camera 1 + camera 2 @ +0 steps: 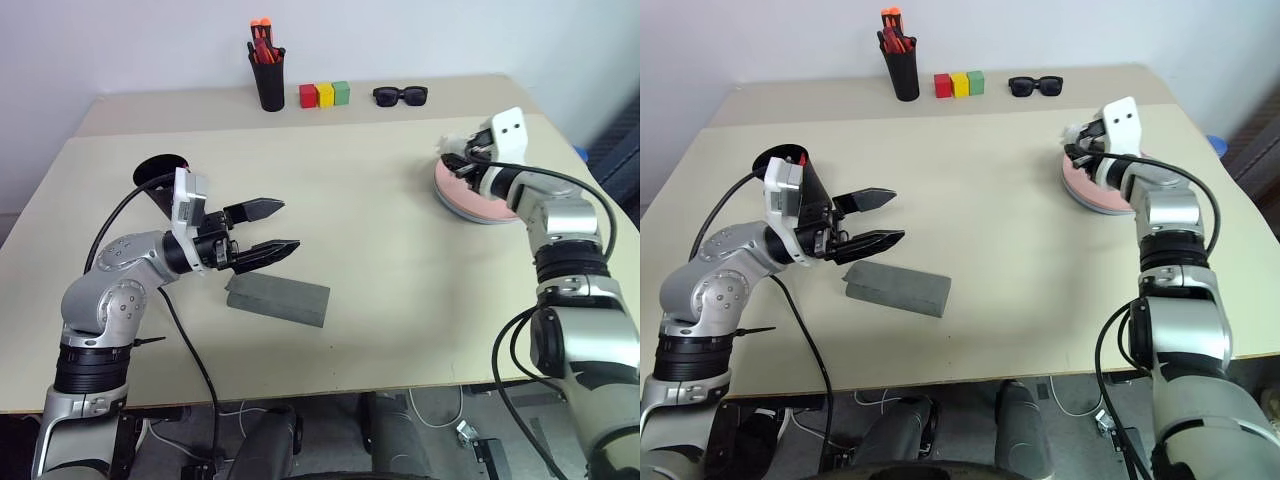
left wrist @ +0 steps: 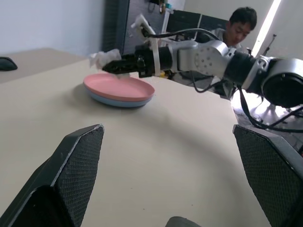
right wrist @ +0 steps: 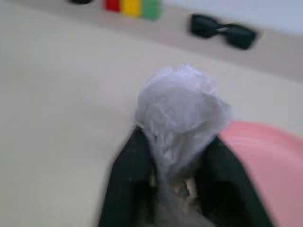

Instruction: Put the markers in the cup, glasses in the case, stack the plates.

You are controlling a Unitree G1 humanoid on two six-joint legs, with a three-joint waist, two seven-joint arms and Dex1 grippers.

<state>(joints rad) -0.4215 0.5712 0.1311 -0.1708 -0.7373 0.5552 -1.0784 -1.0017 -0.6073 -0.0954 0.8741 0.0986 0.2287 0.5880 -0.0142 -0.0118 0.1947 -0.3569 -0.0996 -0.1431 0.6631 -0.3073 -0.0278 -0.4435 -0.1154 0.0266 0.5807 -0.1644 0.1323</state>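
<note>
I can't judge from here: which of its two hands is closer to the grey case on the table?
The left. The left gripper hovers open just above the grey case, near its left end. The right gripper, pinching a crumpled white wad, is across the table at the stacked plates.

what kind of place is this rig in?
Likely an indoor robotics lab or test room: a plain beige table against a bare white wall, staged props like the coloured blocks, and a seated person beyond the table.
</note>
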